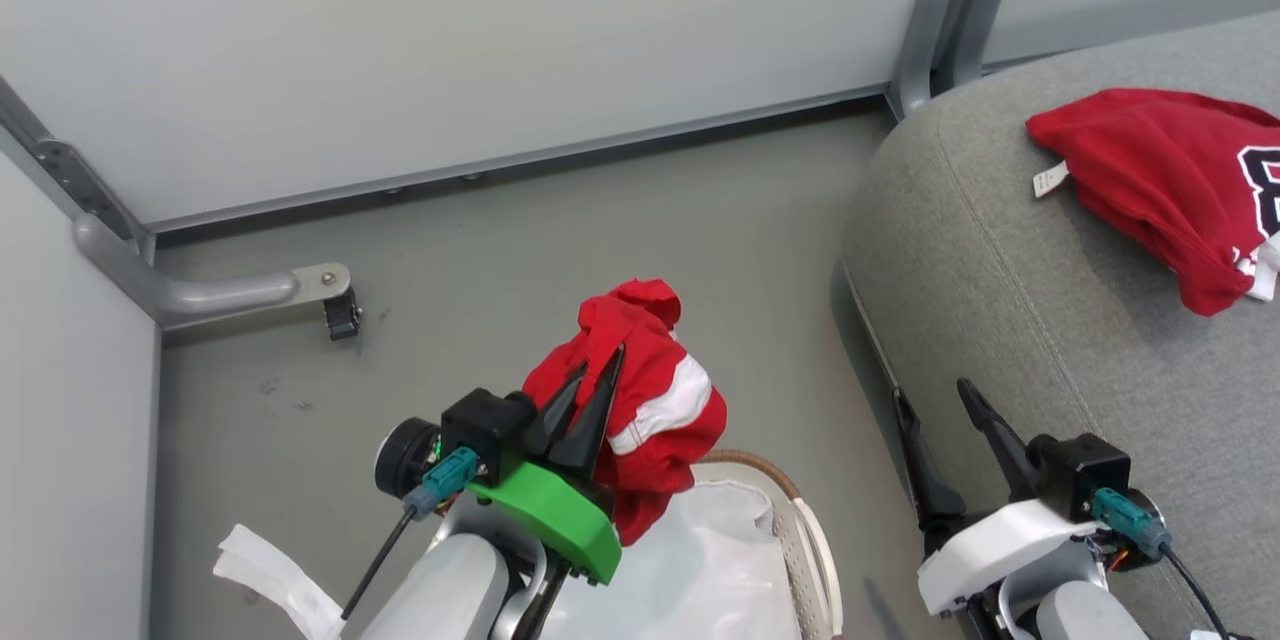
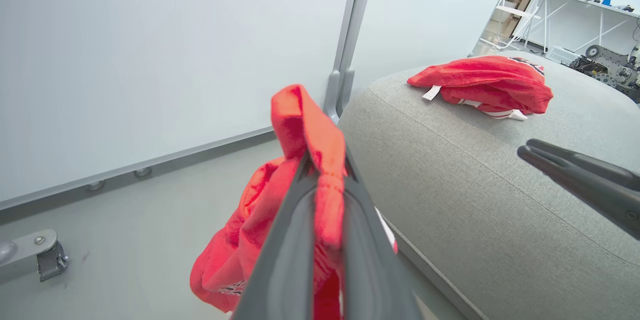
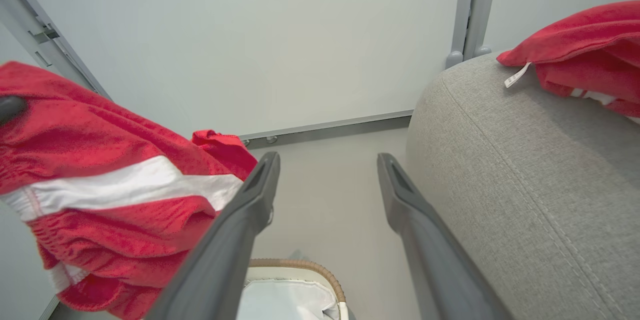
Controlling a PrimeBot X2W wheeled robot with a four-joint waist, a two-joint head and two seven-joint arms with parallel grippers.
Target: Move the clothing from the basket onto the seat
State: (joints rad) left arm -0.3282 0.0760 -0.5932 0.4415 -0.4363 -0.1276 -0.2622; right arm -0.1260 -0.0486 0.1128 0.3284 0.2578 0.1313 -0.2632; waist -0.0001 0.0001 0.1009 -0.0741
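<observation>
midway: left gripper (image 1: 600,365) clamps red striped fabric garment (image 1: 650,340) above white plastic basket (image 1: 765,468); right gripper (image 1: 932,390) wide, empty. next: hand over to right gripper.

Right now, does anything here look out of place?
A white strip lies loose on the floor left of the basket. Nothing else stands out; the red clothing hangs bunched from the left fingers.

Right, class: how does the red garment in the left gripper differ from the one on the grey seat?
The gripped garment hangs bunched from the shut left gripper over the basket; the seat garment lies on the seat. The gripped garment shows a broad white stripe; the seat garment a tag and emblem. Both are red.
</observation>
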